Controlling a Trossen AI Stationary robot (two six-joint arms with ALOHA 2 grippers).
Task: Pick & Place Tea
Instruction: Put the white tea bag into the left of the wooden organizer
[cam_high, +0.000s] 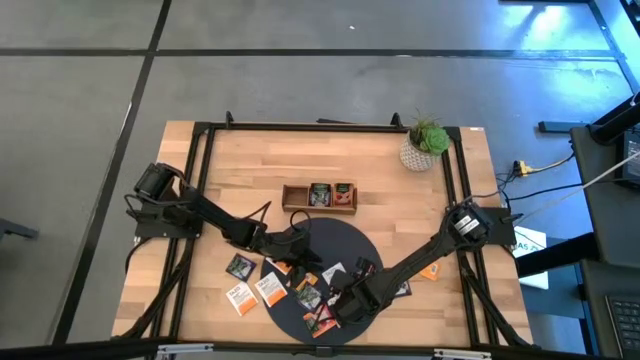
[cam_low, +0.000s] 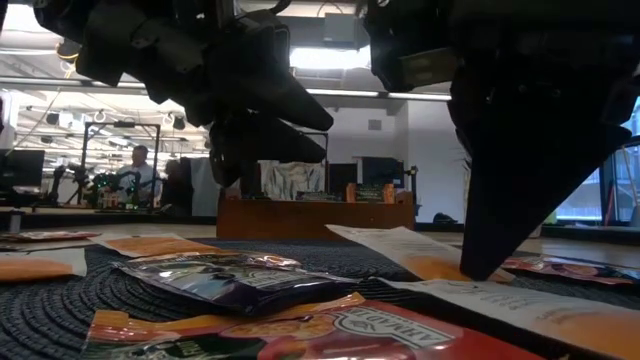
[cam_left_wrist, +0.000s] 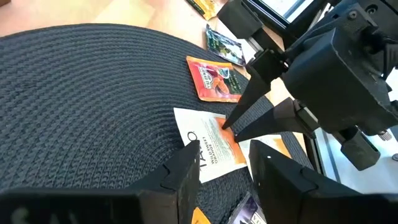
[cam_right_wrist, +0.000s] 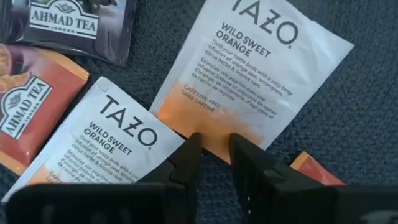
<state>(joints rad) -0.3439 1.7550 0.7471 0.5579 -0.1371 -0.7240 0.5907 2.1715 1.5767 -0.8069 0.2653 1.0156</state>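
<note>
A light wooden table (cam_high: 400, 215) inside a black frame stands on a grey floor, and a dark round mat (cam_high: 345, 245) lies on its near half, strewn with tea sachets. The white-and-orange sachet (cam_right_wrist: 249, 74) printed "Tazo Wild Sweet Orange" lies flat on the mat's weave, and the right gripper (cam_right_wrist: 214, 149) is down on its orange edge, the two dark fingertips a narrow gap apart and straddling that edge; whether they actually pinch the paper cannot be told. A second sachet of the same kind (cam_right_wrist: 106, 146) lies just beside it, partly under the fingers, with an orange Ahmad Tea sachet (cam_right_wrist: 31, 112) and a dark Ahmad Tea sachet (cam_right_wrist: 68, 28) next to that. In the left wrist view the right gripper's pointed tips touch the white sachet's orange part, and a red-orange sachet (cam_left_wrist: 214, 78) lies farther along the mat. The left gripper (cam_left_wrist: 224, 165) hovers close by over the mat, its fingers apart and holding nothing. More sachets (cam_high: 240, 280) lie on the bare wood left of the mat. Beyond the mat sits a brown wooden tray (cam_high: 295, 197) with a few sachets in it, and a potted plant (cam_high: 425, 145) stands at the far right corner
</note>
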